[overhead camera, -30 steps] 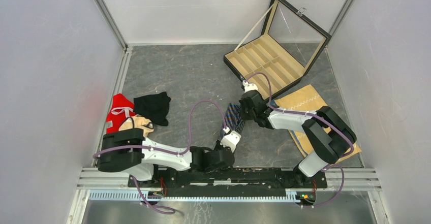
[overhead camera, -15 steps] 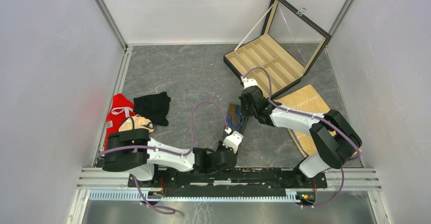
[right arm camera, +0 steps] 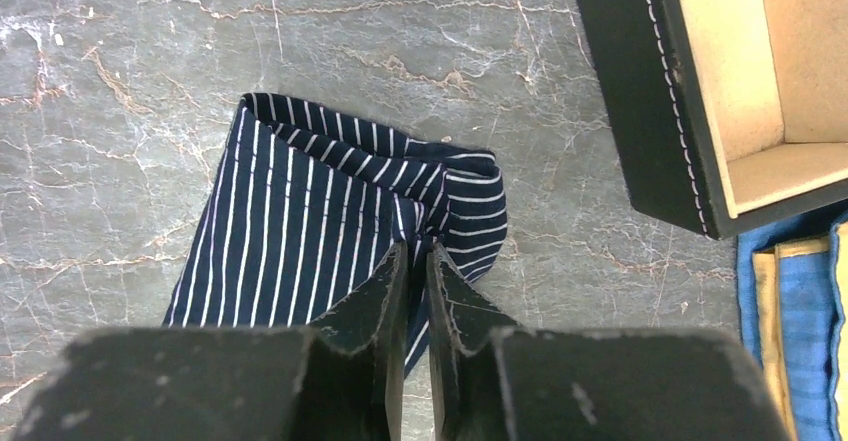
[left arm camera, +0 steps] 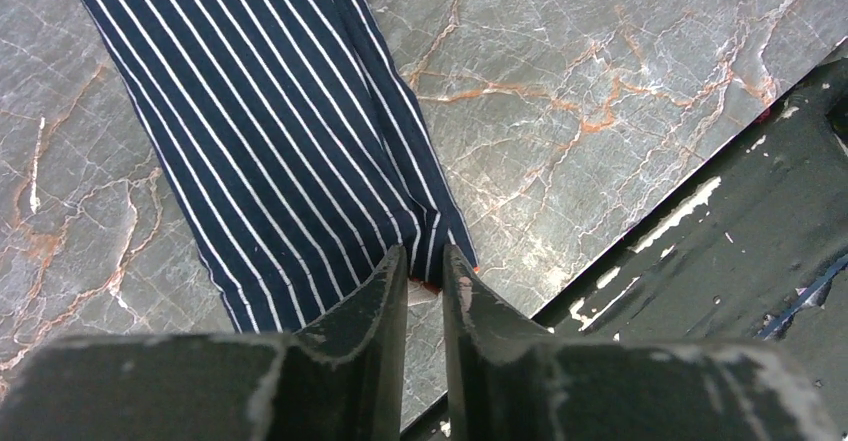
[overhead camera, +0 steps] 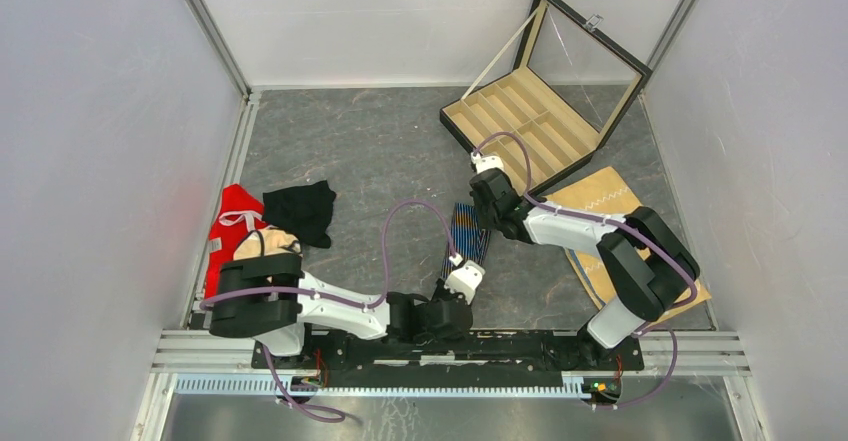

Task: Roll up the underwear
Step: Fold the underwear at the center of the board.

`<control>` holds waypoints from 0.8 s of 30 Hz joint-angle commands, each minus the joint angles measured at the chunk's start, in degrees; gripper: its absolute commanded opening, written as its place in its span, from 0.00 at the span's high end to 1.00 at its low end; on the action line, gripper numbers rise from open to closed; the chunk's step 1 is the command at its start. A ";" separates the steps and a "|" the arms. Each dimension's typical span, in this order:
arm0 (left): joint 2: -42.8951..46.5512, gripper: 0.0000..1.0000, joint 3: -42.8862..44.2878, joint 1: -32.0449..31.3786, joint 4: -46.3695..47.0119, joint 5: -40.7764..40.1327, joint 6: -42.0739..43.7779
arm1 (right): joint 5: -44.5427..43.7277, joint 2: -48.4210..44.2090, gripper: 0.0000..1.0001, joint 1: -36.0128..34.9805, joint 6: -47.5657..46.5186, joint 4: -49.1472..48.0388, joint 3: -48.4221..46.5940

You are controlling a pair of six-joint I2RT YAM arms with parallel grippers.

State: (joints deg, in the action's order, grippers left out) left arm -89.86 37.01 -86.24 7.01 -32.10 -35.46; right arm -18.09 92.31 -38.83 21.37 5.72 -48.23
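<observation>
Nearside of the open case [overhead camera: 512, 111], striped underwear [overhead camera: 468, 233] lies folded long, not yet rolled. Left claw [left arm camera: 425, 261] and right claw [right arm camera: 417, 256], barely parted, sit at its ends; I cannot tell if they hold it. Black underwear [overhead camera: 300, 211] lies untouched.

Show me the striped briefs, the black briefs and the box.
striped briefs [overhead camera: 468, 233]: top view, middle of the fabric.
black briefs [overhead camera: 300, 213]: top view, middle of the fabric.
box [overhead camera: 520, 111]: top view, tan divided tray.

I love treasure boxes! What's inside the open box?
Only bare tan compartments show inside the box; nothing lies in the ones in view. A purple cable crosses the near part and hides a thin strip there.
</observation>
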 commanded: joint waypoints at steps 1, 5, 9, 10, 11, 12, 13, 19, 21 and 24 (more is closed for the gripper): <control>-3.78 0.72 -0.31 -1.08 -9.58 4.52 -3.68 | -0.37 -2.57 0.83 0.47 -1.05 -1.52 -0.83; -3.66 0.62 0.37 -1.06 -10.29 4.32 -4.41 | 1.04 -5.84 0.73 0.48 -1.41 -1.60 0.00; -2.64 0.53 1.84 -1.12 -11.81 4.20 -4.61 | 0.64 -9.83 0.64 0.40 -1.40 -0.96 1.15; -2.29 0.52 2.31 -1.10 -12.37 4.03 -4.62 | 0.32 -10.74 0.62 0.42 -1.23 -0.73 1.39; -1.92 0.50 2.84 -1.07 -13.10 3.86 -4.62 | 0.08 -11.96 0.60 0.47 -0.94 -0.65 2.04; -1.57 0.49 3.32 -1.11 -13.62 3.73 -4.54 | 0.01 -12.95 0.59 0.47 -0.73 -0.78 2.52; -1.14 0.48 3.79 -1.12 -14.09 3.63 -4.40 | 0.03 -14.22 0.58 0.44 -0.33 -0.89 3.29; 2.31 0.43 6.69 -1.13 -16.32 3.70 -3.69 | 1.91 -20.90 0.56 0.49 1.61 -1.18 7.18; 3.97 0.40 7.65 -1.12 -16.85 3.62 -3.34 | 2.84 -23.20 0.56 0.48 2.14 -0.86 8.50; 6.80 0.34 8.85 -1.12 -17.39 3.45 -2.76 | 6.23 -26.84 0.56 0.45 3.71 -2.08 11.73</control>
State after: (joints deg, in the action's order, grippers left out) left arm -87.46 42.83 -86.89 -7.09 -29.17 -37.54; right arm -15.62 70.24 -38.57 22.63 5.52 -39.57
